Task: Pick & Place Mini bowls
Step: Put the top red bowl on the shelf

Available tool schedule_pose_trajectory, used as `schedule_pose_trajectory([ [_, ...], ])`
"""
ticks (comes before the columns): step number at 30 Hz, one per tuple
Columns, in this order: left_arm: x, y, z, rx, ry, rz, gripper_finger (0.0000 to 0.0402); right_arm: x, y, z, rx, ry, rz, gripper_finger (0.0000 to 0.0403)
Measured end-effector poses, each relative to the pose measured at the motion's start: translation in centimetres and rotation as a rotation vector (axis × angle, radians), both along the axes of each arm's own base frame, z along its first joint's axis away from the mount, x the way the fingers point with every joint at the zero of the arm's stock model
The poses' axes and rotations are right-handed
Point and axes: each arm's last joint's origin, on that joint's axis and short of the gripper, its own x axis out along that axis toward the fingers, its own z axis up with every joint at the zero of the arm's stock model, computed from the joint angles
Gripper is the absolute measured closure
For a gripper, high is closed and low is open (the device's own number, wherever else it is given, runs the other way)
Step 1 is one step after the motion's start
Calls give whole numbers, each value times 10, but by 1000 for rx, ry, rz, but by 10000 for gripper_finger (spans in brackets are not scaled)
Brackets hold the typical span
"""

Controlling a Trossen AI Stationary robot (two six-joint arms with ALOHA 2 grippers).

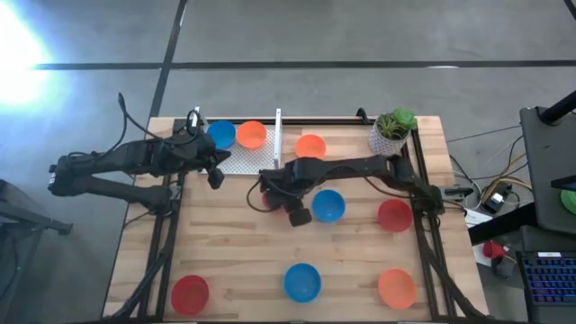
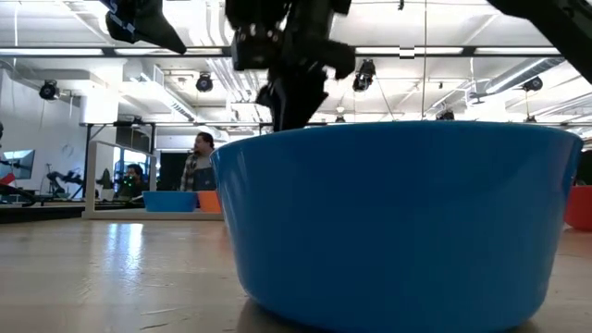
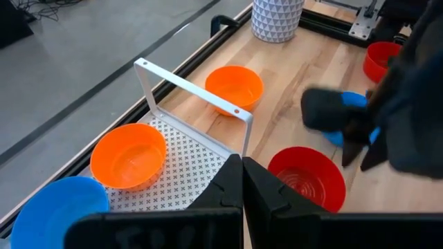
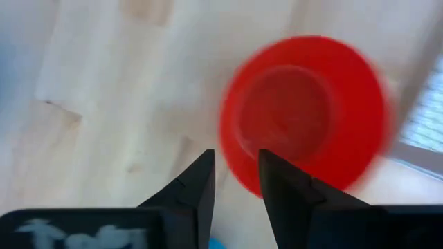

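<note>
Right gripper (image 4: 235, 176) hovers above the centre red mini bowl (image 4: 304, 114), fingers slightly parted, empty. Left gripper (image 3: 242, 183), fingers together, waits near the perforated tray (image 3: 187, 162).

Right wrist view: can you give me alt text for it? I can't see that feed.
The right arm's pincer, fingers slightly apart, hangs over the near rim of a red mini bowl that sits upright and empty on the wooden table. A pale patterned surface shows at one edge.
</note>
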Motion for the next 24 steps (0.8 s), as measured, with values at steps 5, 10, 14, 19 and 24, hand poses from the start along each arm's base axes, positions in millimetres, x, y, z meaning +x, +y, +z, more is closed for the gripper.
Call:
schedule_pose_trajectory([
  [5, 1, 0, 0, 6, 7, -20, 402, -14, -8, 34, -86, -60, -32, 307],
  [10, 5, -1, -2, -8, 25, -67, 392, -33, -16, 74, -79, -147, -79, 314],
  [14, 10, -1, -5, -10, 49, -73, 365, -52, -18, 108, -76, -232, -96, 321],
  [19, 21, 0, -10, 5, 83, -108, 327, -79, -17, 146, -71, -334, -104, 328],
  [24, 35, 0, -19, 1, 142, -126, 303, -107, -16, 176, -68, -420, -109, 334],
])
